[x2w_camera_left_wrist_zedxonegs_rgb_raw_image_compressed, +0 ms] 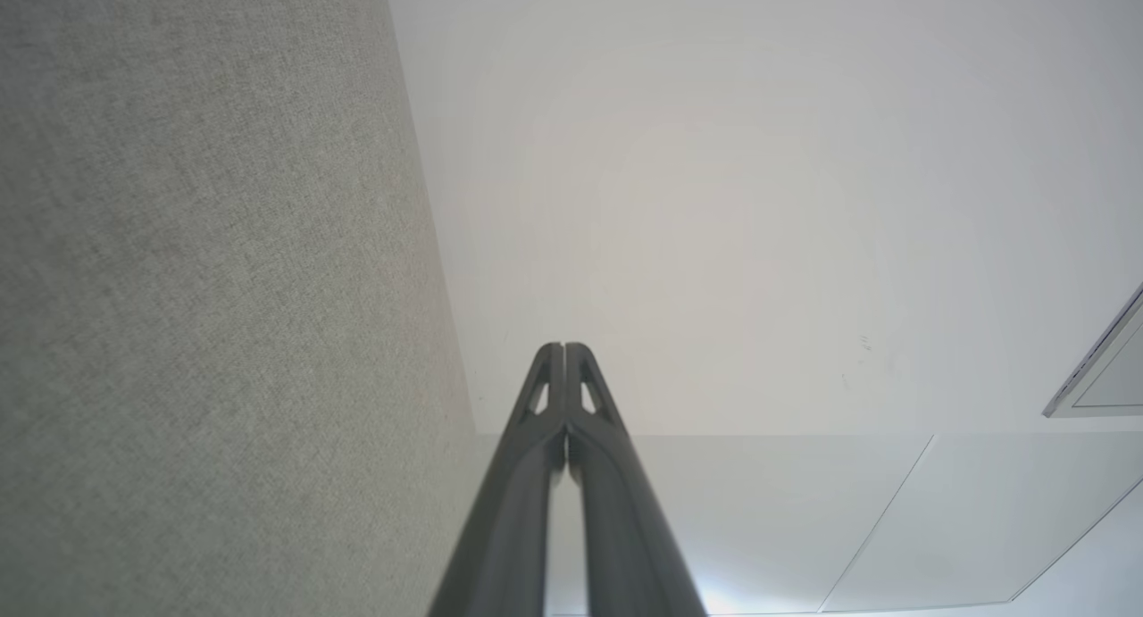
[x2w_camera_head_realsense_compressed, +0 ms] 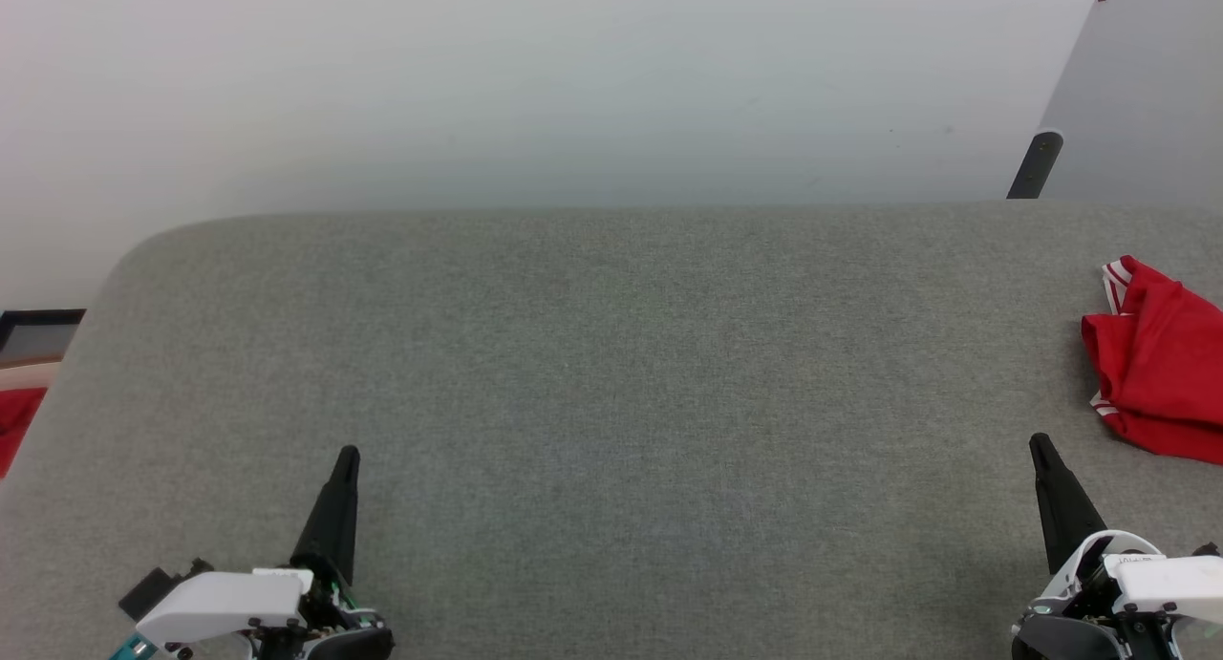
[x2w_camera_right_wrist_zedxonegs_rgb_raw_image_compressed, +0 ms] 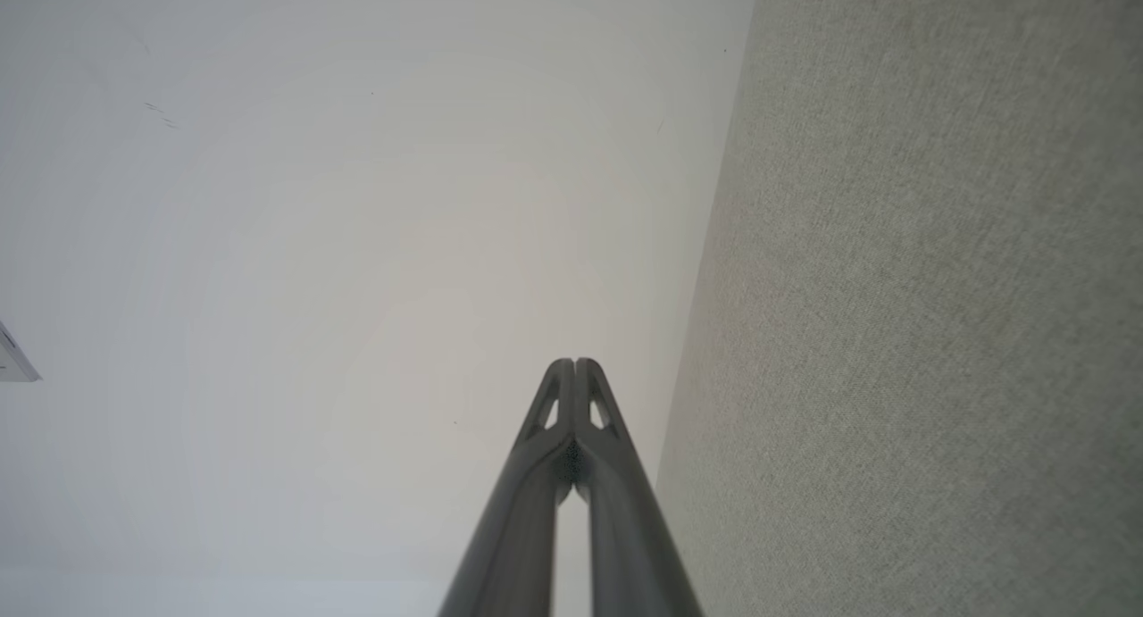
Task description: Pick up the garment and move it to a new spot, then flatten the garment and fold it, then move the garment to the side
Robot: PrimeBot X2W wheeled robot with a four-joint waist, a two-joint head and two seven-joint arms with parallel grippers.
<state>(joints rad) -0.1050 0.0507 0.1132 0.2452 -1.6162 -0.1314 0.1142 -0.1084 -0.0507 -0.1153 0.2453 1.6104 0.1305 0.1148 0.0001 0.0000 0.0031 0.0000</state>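
While the garment [x2w_camera_head_realsense_compressed: 1161, 364] lies bunched at the frame's right edge, just up-right of the right gripper [x2w_camera_head_realsense_compressed: 1040, 445] and far from the left gripper [x2w_camera_head_realsense_compressed: 348, 455], both grippers are closed tight on nothing.

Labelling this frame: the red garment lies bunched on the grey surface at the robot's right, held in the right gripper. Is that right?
Not quite. The garment does lie bunched at the right, but the right gripper is shut on nothing, apart from it, as the head view shows.

Grey fabric surface [x2w_camera_head_realsense_compressed: 611, 373]; red garment [x2w_camera_head_realsense_compressed: 1161, 364] bunched at right edge.
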